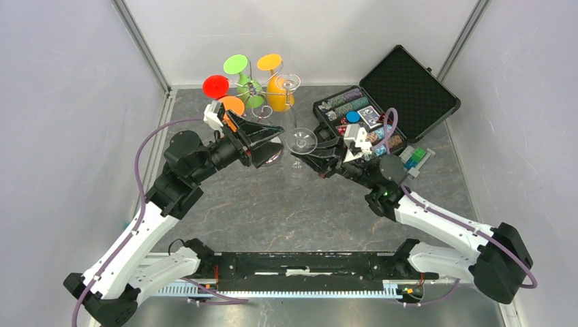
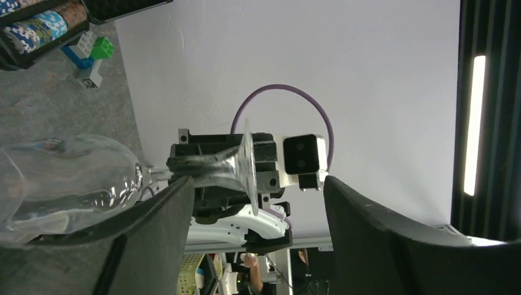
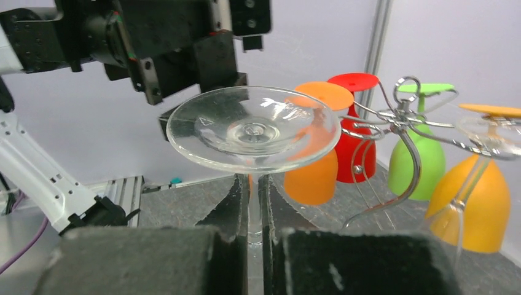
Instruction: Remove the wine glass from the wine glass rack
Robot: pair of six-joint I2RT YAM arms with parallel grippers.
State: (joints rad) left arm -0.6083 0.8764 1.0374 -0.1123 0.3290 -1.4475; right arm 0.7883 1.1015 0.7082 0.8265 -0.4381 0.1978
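The chrome wine glass rack (image 1: 251, 87) stands at the back, and its curled arms show at the right of the right wrist view (image 3: 399, 117). Red, green and orange glasses and one clear glass (image 1: 290, 83) hang on it. My right gripper (image 1: 303, 155) is shut on the stem (image 3: 253, 209) of a clear wine glass (image 1: 300, 139). It holds the glass foot-up, apart from the rack, with the foot (image 3: 253, 129) above the fingers. My left gripper (image 1: 278, 138) is open and empty just left of this glass. Its wide fingers (image 2: 153, 233) frame the glass foot.
An open black case (image 1: 402, 88) with poker chips and cards lies at the back right. Small toy blocks (image 1: 416, 160) lie in front of it. Grey walls and metal posts close in the table on three sides.
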